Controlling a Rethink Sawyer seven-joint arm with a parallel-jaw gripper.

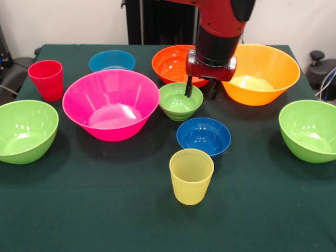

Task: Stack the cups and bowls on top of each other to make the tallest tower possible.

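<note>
All the bowls and cups stand singly on the green table (105,220). The pale yellow ribbed cup (191,176) is front centre and the red cup (46,79) is far left. The dark blue bowl (203,135) sits behind the yellow cup. A small lime green bowl (178,104) is at centre. The large pink bowl (110,105), the light blue bowl (112,60), the orange-red bowl (169,64) and the large yellow-orange bowl (265,73) stand around it. My gripper (200,90) is open, low over the small green bowl's far right rim. One finger is over the bowl and the other is outside it.
Two larger lime green bowls stand at the left edge (23,131) and the right edge (310,130). The arm comes down between the orange-red and yellow-orange bowls. The front strip of the table holds only the yellow cup.
</note>
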